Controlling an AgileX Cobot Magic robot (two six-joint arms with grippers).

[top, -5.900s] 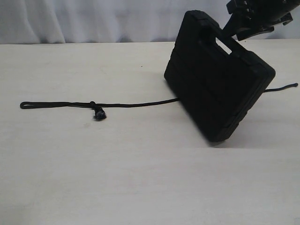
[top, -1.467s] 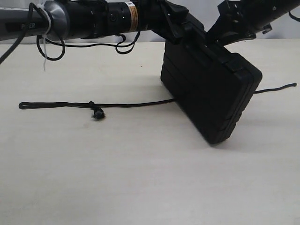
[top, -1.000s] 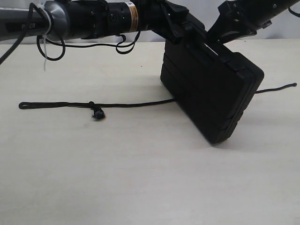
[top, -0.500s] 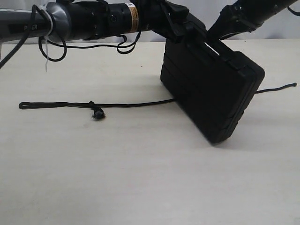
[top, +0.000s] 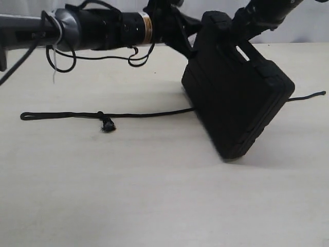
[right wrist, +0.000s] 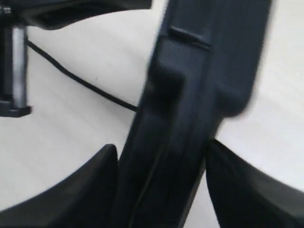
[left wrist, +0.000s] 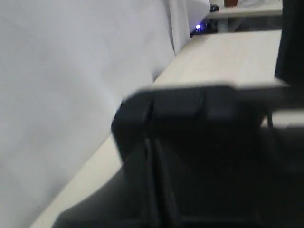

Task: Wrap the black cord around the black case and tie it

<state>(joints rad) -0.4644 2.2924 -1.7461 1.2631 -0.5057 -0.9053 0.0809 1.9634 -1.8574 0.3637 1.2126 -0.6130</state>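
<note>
On the far left of the worktop (top: pixel 154 195) lies the looped end (top: pixel 25 116) of the black cord (top: pixel 144 115). The cord runs in a nearly straight line toward the right. A little way along there is a small frayed knot (top: pixel 108 125) just beside the line, resting on the worktop.

Above the cord, the left arm (top: pixel 97 28) reaches in from the left, high over the worktop. Thin cables hang from it in loops. Its left claw (top: pixel 191 40) is closed tight, and its tip is right up against the top left part of the black case (top: pixel 236 103). It does not have hold of anything. Its own camera shows only a blurry corner of the case very close, with a white cloth (left wrist: pixel 71 95) behind.

The case is right of the middle. It does not lie flat. It stands tilted on a low edge, with its handle hole up near the top. The cord goes out of sight at the case's left side and shows again on its right side.

The right claw (top: pixel 241 28) comes down from the top right to the handle end of the case. Its fingers (right wrist: pixel 71 190) stand wide apart, one on each side of the case's edge. I cannot tell if they squeeze it.

On the far right, the thin end (top: pixel 321 93) of the cord lies on the worktop.
</note>
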